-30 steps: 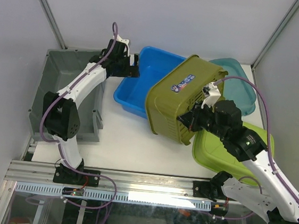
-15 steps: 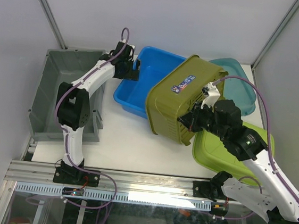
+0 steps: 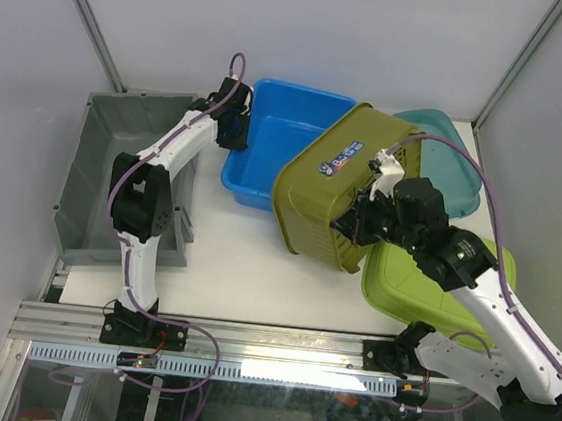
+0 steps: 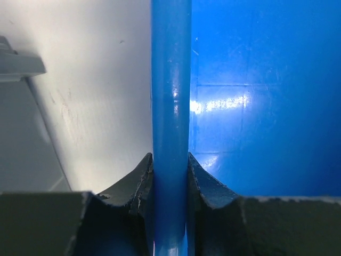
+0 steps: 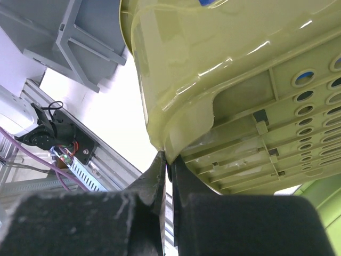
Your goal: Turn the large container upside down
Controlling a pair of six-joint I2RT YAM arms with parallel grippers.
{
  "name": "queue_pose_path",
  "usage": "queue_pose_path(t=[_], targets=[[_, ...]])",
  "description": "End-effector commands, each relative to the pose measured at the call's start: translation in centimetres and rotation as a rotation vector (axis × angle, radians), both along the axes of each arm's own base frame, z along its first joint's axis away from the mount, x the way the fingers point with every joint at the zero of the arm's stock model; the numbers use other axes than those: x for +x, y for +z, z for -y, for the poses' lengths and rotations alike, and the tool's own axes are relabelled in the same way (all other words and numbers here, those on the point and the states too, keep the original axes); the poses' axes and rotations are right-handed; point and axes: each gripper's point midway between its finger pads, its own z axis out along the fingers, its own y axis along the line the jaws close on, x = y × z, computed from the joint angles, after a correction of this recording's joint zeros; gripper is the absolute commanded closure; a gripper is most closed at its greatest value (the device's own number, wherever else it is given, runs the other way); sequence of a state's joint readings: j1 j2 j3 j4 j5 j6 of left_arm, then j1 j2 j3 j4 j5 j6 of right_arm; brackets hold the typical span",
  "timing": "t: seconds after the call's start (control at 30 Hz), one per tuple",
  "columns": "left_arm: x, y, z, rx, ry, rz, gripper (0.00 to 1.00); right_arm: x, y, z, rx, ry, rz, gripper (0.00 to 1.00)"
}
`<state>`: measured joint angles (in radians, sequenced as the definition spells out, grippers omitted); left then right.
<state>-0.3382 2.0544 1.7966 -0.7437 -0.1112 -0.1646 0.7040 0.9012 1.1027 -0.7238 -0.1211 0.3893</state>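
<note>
Presently the large olive container (image 3: 329,180) is held tilted at mid-table, leaning on the blue tub (image 3: 266,164); its rim is pinched by the closed right gripper (image 5: 168,162), right alongside. The left gripper (image 4: 170,173) is clamped on the tub's left wall, farther off

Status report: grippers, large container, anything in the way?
Left gripper shut on blue bin rim. Right gripper shut on olive container edge. Container tipped, not yet over. Blue bin close alongside.
</note>
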Motion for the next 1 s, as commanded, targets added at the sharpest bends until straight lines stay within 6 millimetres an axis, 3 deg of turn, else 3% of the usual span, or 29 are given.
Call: queue_pose_path(t=[0.0, 0.13, 0.23, 0.4, 0.63, 0.77, 0.9, 0.97], targets=[[1.2, 10.7, -1.5, -0.023, 0.061, 0.227, 1.0, -0.6, 0.2, -0.1, -0.05, 0.052, -0.03, 1.0], [-0.5, 20.5, -2.5, -0.095, 0.112, 0.414, 1.0, -0.4, -0.5, -1.0, -0.079, 0.105, -0.061, 1.0], [-2.8, 27.2, -3.9, -0.141, 0.159, 0.556, 1.0, 0.1, -0.5, -1.8, -0.096, 0.134, -0.062, 1.0], [-7.6, 35.4, -7.1, -0.175, 0.241, 0.746, 1.0, 1.1, -0.9, -3.2, -0.124, 0.186, -0.07, 1.0], [-14.5, 42.2, -11.4, -0.2, 0.34, 0.932, 1.0, 2.8, -2.4, -6.6, -0.14, 0.255, -0.111, 1.0], [-17.9, 44.6, -13.6, -0.204, 0.401, 1.011, 1.0, 4.5, -4.1, -8.7, -0.152, 0.266, -0.136, 1.0], [-20.2, 46.1, -14.5, -0.219, 0.41, 1.06, 1.0, 6.9, -5.8, -10.8, -0.185, 0.262, -0.151, 1.0], [-20.8, 46.4, -14.9, -0.218, 0.418, 1.072, 1.0, 8.5, -6.3, -11.4, -0.211, 0.231, -0.145, 0.88]])
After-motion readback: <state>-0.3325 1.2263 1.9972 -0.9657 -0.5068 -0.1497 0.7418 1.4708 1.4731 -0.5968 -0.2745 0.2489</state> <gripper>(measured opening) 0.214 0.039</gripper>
